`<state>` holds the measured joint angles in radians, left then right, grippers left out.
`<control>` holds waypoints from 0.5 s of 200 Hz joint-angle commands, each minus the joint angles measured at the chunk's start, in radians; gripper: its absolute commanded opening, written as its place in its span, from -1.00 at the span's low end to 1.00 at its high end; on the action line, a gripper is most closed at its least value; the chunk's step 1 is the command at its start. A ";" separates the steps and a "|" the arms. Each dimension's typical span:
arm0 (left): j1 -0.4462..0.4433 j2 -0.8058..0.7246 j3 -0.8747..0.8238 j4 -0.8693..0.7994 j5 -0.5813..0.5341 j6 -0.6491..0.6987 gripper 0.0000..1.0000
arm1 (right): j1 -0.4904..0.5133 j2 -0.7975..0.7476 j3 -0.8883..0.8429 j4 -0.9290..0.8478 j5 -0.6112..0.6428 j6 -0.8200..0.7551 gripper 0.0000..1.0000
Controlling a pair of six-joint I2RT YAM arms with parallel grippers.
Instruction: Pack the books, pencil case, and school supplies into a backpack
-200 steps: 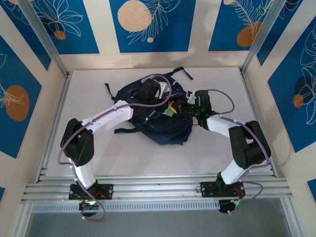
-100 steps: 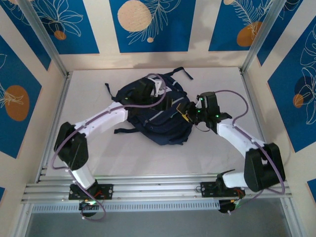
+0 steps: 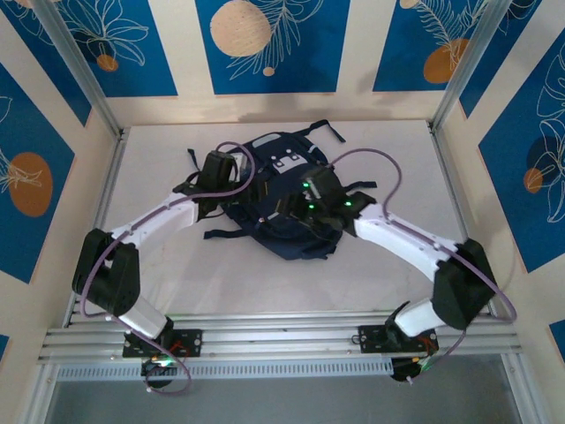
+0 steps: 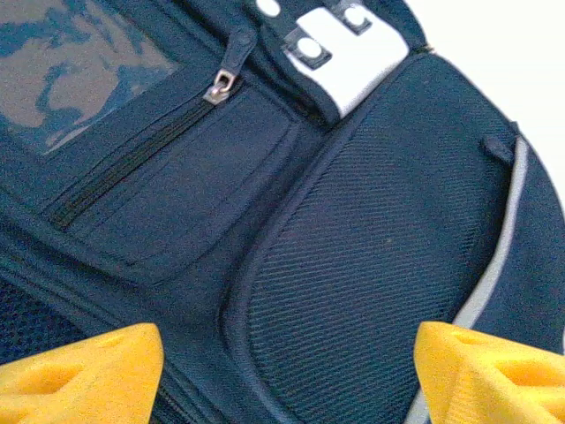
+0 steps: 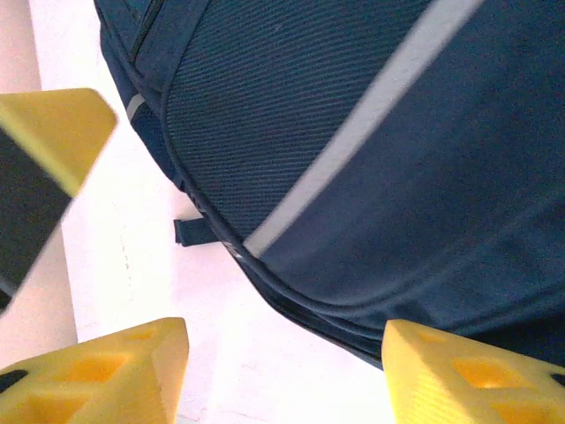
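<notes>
White table top (image 3: 388, 265), matte, bare along near and right sides; ribbed aluminium rails (image 3: 282, 336) across near edge, perforated strip (image 3: 282, 369) just below them; slim metal rail (image 3: 97, 221) along table's left side; two slanted metal posts, left (image 3: 75, 66) and right (image 3: 472, 62), rising from far corners; cream walls with blue panels (image 3: 265, 44) bearing white leaf outlines; peach disc (image 3: 240, 28) on centre back panel; orange disc (image 3: 29, 184) on left wall; smaller orange disc (image 3: 533, 179) on right wall.

backpack (image 4: 353, 265) navy woven cloth w/ matt ribbed weave, zip pull (image 4: 221, 87) shiny metal, table (image 3: 265, 283) smooth matt white
</notes>
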<state>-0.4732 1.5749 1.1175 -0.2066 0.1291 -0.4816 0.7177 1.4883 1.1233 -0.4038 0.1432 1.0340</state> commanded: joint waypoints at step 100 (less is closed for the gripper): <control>0.080 0.169 -0.103 0.294 0.272 -0.031 -0.43 | 0.147 0.318 0.212 -0.050 0.175 0.189 -0.13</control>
<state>-0.3969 1.7218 1.0306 -0.0193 0.2962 -0.5060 0.8589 1.7748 1.3041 -0.4160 0.2676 1.1862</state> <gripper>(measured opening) 0.383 0.437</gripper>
